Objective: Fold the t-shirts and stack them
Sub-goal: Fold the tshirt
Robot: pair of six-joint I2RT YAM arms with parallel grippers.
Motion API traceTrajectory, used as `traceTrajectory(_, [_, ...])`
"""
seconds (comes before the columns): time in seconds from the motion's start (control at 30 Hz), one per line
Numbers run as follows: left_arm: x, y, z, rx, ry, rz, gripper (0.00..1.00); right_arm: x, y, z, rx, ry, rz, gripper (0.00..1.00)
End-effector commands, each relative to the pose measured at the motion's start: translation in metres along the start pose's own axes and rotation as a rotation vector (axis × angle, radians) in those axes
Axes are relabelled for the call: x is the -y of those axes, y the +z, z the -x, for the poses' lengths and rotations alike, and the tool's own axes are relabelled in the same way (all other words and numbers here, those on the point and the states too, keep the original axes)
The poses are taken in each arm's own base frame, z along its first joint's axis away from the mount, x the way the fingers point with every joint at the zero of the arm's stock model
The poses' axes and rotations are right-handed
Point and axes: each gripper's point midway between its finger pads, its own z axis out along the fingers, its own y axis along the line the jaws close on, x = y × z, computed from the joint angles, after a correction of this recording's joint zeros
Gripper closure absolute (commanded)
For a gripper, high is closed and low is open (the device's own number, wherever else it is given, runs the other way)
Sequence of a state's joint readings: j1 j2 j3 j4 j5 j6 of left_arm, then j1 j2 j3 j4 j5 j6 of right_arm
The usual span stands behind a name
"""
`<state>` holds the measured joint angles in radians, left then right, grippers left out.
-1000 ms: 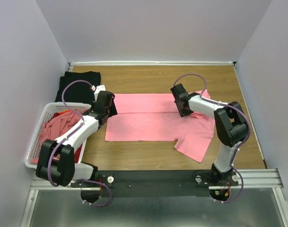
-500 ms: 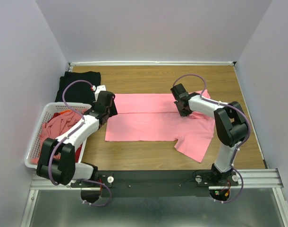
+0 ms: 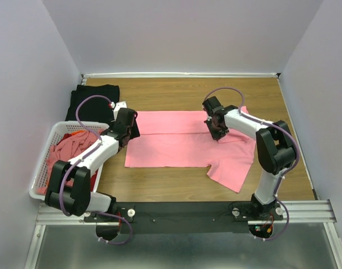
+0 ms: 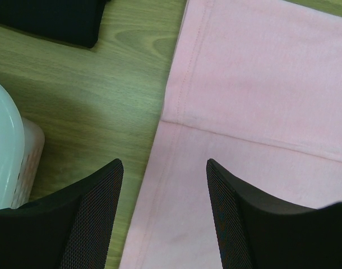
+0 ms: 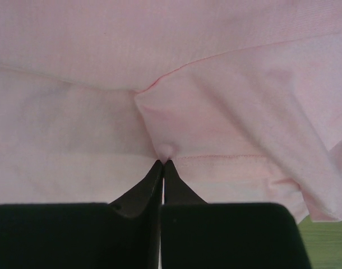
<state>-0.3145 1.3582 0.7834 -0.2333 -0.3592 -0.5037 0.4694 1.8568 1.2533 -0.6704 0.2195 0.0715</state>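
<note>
Pinching pink t-shirt (image 5: 176,84) pucker, right jaws, wrist view only

No text (nor any label) can be read.

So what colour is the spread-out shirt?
The shirt is salmon pink; top view shows it best.
</note>
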Motion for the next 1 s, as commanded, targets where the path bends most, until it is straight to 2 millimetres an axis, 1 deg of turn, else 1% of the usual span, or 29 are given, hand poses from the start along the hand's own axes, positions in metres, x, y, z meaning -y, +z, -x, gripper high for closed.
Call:
traceTrajectory(0.0, [0.002,0.002,0.008,0.024,-0.001,0.006,0.31,-0.013,-0.002,-0.002,-0.047,0.013,0.063,0.91])
traceTrajectory(0.07, [0.002,0.001,0.007,0.024,0.000,0.006,0.31,-0.018,-0.001,-0.003,-0.065,0.011,0.087,0.89])
traceTrajectory(0.1, [0.001,0.001,0.007,0.023,-0.001,0.007,0.31,-0.020,-0.002,-0.007,-0.083,0.009,0.101,0.84])
traceTrajectory(0.13, [0.001,0.001,0.007,0.024,-0.002,0.008,0.31,-0.024,-0.002,-0.007,-0.092,0.008,0.123,0.82])
traceTrajectory(0.23, [0.003,0.001,0.007,0.020,-0.011,0.001,0.31,-0.026,-0.011,0.000,-0.072,0.017,0.141,0.73])
traceTrajectory(0.27, [0.007,0.000,0.009,0.016,-0.016,-0.017,0.30,-0.025,-0.015,0.007,-0.049,0.019,0.142,0.67])
traceTrajectory(0.3, [0.009,0.000,0.009,0.011,-0.021,-0.022,0.30,-0.021,-0.022,0.015,-0.023,0.033,0.143,0.64])
traceTrajectory(0.37, [0.015,-0.002,0.016,0.015,-0.029,-0.041,0.30,-0.015,-0.029,0.026,0.005,0.061,0.163,0.59])
traceTrajectory(0.4, [0.017,-0.002,0.021,0.021,-0.033,-0.046,0.30,-0.003,-0.036,0.038,0.039,0.098,0.168,0.58])
traceTrajectory(0.43, [0.021,-0.003,0.029,0.032,-0.039,-0.053,0.30,0.004,-0.039,0.043,0.052,0.128,0.170,0.58])
traceTrajectory(0.47, [0.024,-0.003,0.033,0.035,-0.042,-0.056,0.30,0.010,-0.041,0.048,0.066,0.155,0.172,0.57])
traceTrajectory(0.5, [0.026,-0.003,0.036,0.037,-0.040,-0.059,0.30,0.022,-0.043,0.051,0.076,0.193,0.168,0.57])
traceTrajectory(0.57, [0.032,-0.002,0.045,0.041,-0.041,-0.068,0.30,0.028,-0.049,0.056,0.097,0.207,0.172,0.57])
traceTrajectory(0.6, [0.034,-0.002,0.048,0.042,-0.039,-0.072,0.31,0.023,-0.051,0.055,0.096,0.193,0.208,0.57])
traceTrajectory(0.67, [0.035,0.001,0.049,0.040,-0.037,-0.072,0.31,0.013,-0.047,0.044,0.065,0.195,0.250,0.60])
traceTrajectory(0.73, [0.036,0.002,0.048,0.043,-0.036,-0.074,0.31,0.006,-0.040,0.031,0.031,0.186,0.241,0.61])
traceTrajectory(0.77, [0.035,0.004,0.045,0.035,-0.032,-0.073,0.31,0.003,-0.033,0.018,-0.002,0.187,0.224,0.61])
traceTrajectory(0.83, [0.034,0.006,0.040,0.026,-0.025,-0.069,0.31,-0.006,-0.029,0.010,-0.013,0.164,0.205,0.61])
traceTrajectory(0.87, [0.031,0.008,0.034,0.019,-0.022,-0.065,0.31,-0.009,-0.025,0.002,-0.029,0.169,0.203,0.61])
traceTrajectory(0.9, [0.030,0.008,0.032,0.017,-0.019,-0.064,0.31,-0.012,-0.023,0.002,-0.022,0.170,0.203,0.61])
traceTrajectory(0.97, [0.027,0.010,0.026,0.014,-0.014,-0.057,0.31,-0.006,-0.016,-0.003,-0.016,0.185,0.136,0.60])
